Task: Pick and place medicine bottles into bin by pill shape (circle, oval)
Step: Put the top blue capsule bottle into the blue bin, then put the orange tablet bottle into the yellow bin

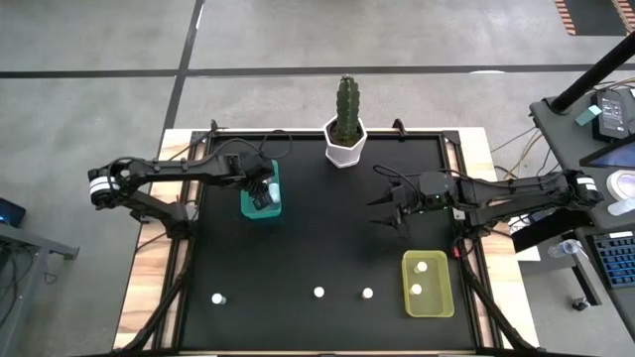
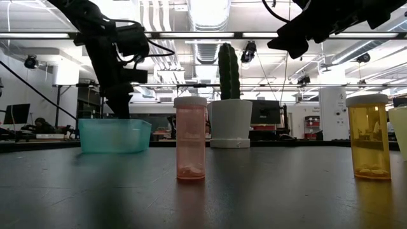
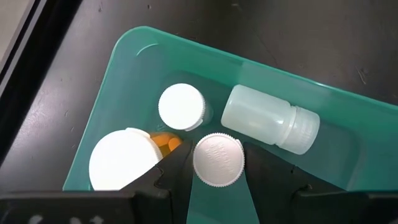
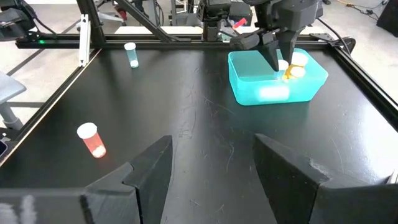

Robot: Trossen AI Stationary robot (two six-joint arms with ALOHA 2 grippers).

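Fingers of the left gripper [image 3: 214, 186] are seen parted around a white-capped orange medicine bottle [image 3: 217, 159] inside the translucent teal plastic bin [image 1: 261, 188], while the right gripper [image 1: 389, 210] is held open above the black table [image 1: 317, 248].

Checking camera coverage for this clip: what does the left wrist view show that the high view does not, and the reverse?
Only the left wrist view shows all the teal bin's contents: three upright white-capped bottles, one between the left gripper's fingers, and a clear bottle lying on its side.

Only the high view shows the yellow bin holding two bottles, three loose bottles along the table's near edge, the cactus pot, and the right gripper open above the bare table.

Both show the teal bin with the left gripper inside it.
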